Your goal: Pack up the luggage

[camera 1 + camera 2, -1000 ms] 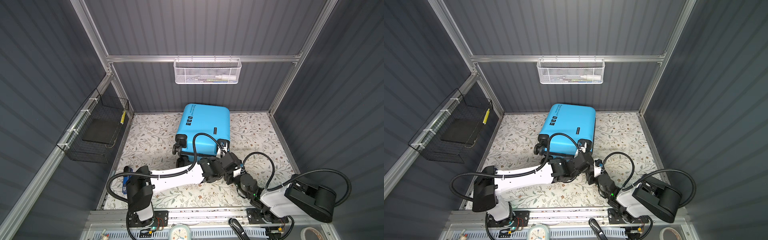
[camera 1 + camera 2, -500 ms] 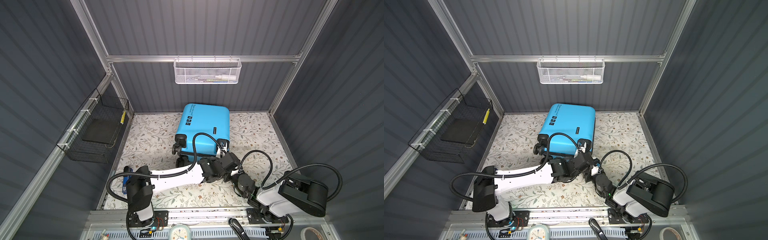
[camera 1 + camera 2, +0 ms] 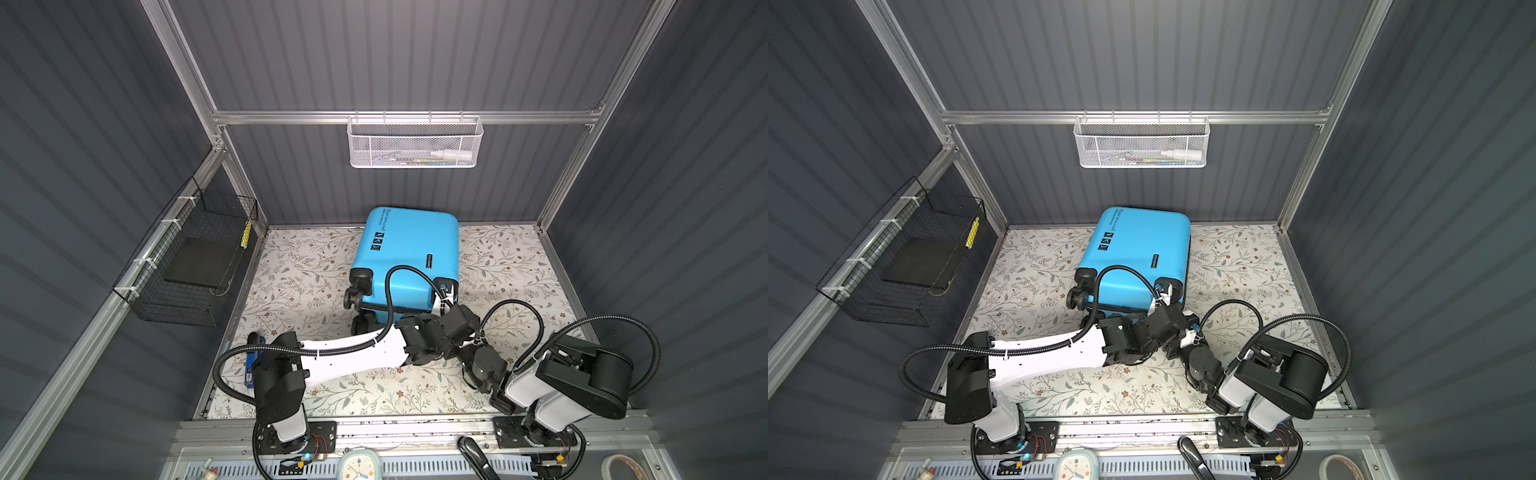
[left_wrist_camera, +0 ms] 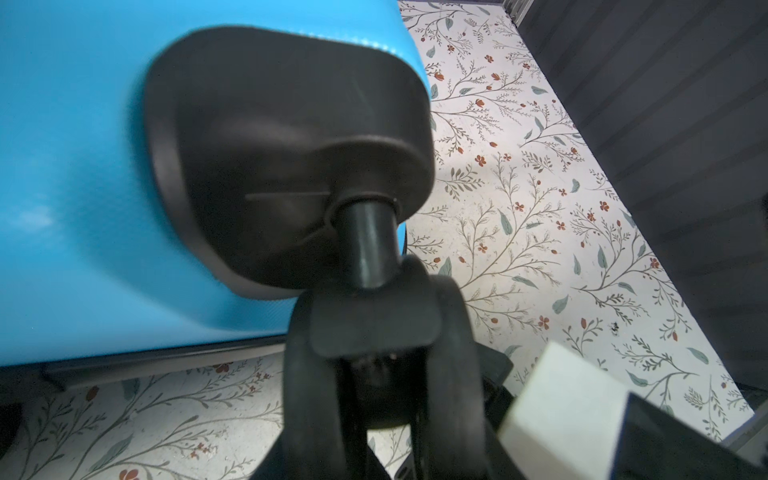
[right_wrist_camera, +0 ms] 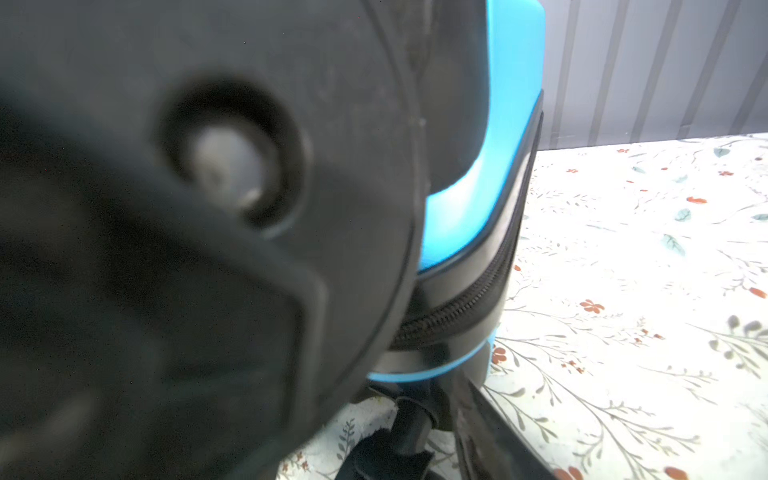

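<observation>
Suitcase [image 3: 411,249], small and bright blue, lay flat on a flower-patterned surface [image 3: 511,266]. Its far end was close to the back wall and its black wheels faced the robot. Black writing and small square icons ran along its left side in both top views.

The left arm reached across the middle, with the left pincer [image 3: 442,299] at the suitcase's near right corner. In the left wrist view a wheel [image 4: 374,374] on its black mount filled the lower middle, with one white pad [image 4: 561,399] just beside it. The other finger was out of sight, so I could not tell whether this pincer pinched the wheel or stood spread.

The right pincer [image 3: 1190,334] sat low beside the same corner, partly hidden under the left arm's wrist. Its wrist view was mostly a blurred black wheel, with a closed zip [image 5: 469,307] beyond. Its fingers did not show plainly, so its state could not be told.

A white mesh basket [image 3: 415,145] hung on the back wall and a black wire basket [image 3: 187,266] on the left wall.
</observation>
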{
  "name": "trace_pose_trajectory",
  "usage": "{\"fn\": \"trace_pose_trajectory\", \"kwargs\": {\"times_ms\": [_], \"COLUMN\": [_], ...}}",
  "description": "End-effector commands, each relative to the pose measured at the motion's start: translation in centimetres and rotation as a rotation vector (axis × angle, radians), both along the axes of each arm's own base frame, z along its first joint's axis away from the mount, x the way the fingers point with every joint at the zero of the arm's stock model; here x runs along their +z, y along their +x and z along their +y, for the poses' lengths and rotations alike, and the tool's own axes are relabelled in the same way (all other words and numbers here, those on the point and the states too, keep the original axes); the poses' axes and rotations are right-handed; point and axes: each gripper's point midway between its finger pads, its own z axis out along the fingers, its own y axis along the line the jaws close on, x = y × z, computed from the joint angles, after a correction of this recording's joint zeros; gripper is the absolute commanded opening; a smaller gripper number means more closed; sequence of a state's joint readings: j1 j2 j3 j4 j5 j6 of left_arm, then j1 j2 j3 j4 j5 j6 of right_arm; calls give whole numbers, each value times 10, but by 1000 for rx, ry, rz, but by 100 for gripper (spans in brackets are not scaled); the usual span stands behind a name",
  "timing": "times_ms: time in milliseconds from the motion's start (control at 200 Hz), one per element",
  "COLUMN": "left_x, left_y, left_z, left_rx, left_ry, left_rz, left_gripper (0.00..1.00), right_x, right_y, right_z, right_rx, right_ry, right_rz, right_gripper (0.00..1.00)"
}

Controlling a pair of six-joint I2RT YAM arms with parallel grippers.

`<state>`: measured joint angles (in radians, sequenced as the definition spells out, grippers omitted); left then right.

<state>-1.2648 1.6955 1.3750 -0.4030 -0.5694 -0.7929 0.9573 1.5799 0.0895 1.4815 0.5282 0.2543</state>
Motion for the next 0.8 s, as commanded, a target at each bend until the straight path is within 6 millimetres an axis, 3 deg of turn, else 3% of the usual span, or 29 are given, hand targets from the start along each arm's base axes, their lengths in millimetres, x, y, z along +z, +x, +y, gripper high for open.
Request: {"fn": "trace_pose_trajectory", "kwargs": {"times_ms": [0,270,540,795], "left_x": [85,88,89,88], "left_y": [2,2,2,2], "left_z": [-25,-26,-26,-25], "left_rx": [-32,-33,-35,-32], "left_ry": [-245,-252,-254,-255], "left_rz": [-98,-101,-102,-102], "left_gripper": [0,0,0,0], "right_x": [4,-3,-6,-8], "right_y": [-1,2,2,0], "right_z": [19,29,36,42], "right_rx": [61,79,104,132], "right_ry": [-24,-37,-35,-24], "right_rz": [-22,-9,-1,10], "right_gripper": [60,55,37,46]}}
